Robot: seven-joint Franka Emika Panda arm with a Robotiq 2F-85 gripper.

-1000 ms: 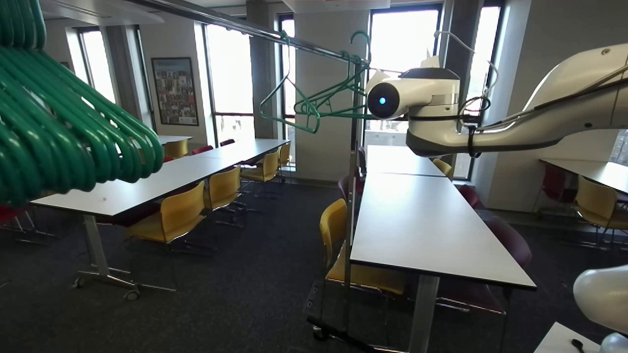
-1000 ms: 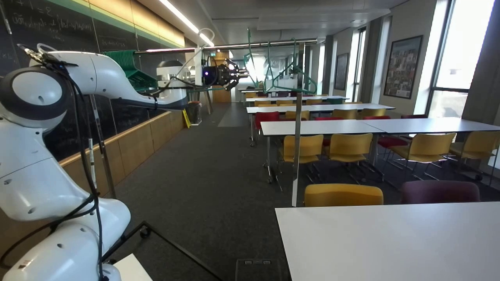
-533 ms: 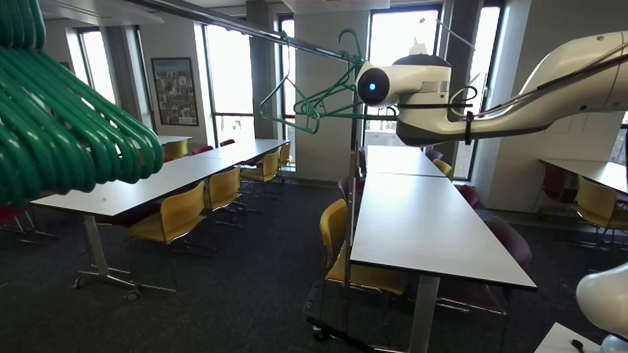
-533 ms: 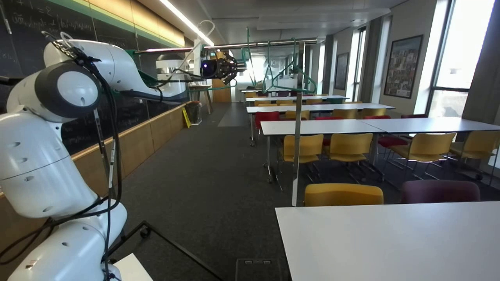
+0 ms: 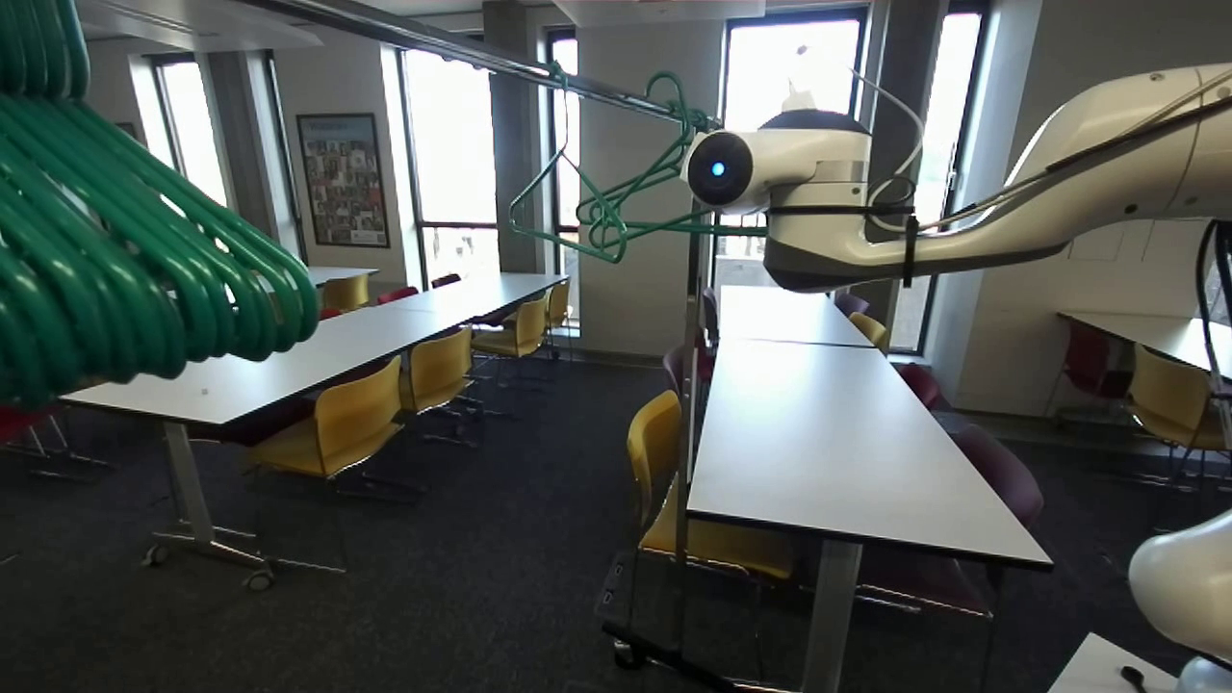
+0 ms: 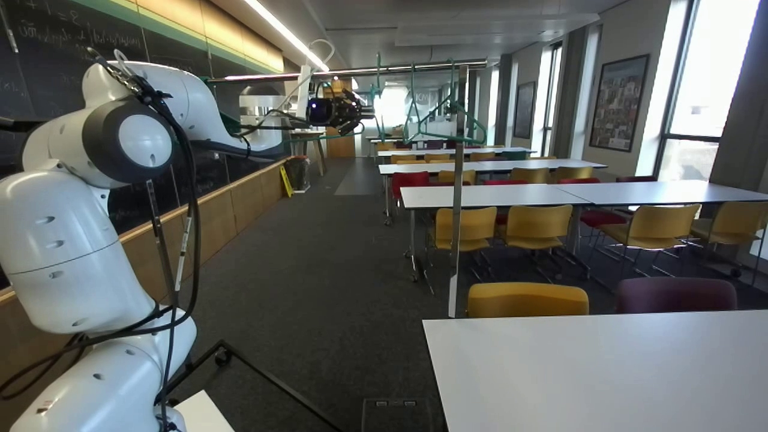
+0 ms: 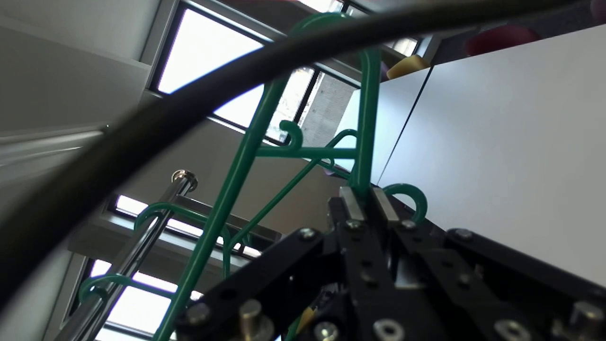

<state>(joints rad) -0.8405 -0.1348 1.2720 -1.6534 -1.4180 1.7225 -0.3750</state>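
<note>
– What have we, from the left?
– In an exterior view, bunched green hangers [image 5: 144, 269], then the rail [image 5: 616, 92]. Near it, in the wrist view, the gripper [image 7: 365, 199] is clamped on a single hanger [image 7: 368, 113].
– Which step, then?
– Handling that hanger by the rail, I'd judge; the next move calls for a firm grip and care around the metal.
– Further right?
– A yellow chair [image 5: 656, 433], a white table [image 5: 857, 443], tall windows [image 5: 765, 63] behind.

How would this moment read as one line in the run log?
gripper: shut on green hanger | another green hanger: hooked over metal rail | wrist view background: white table, window
</note>
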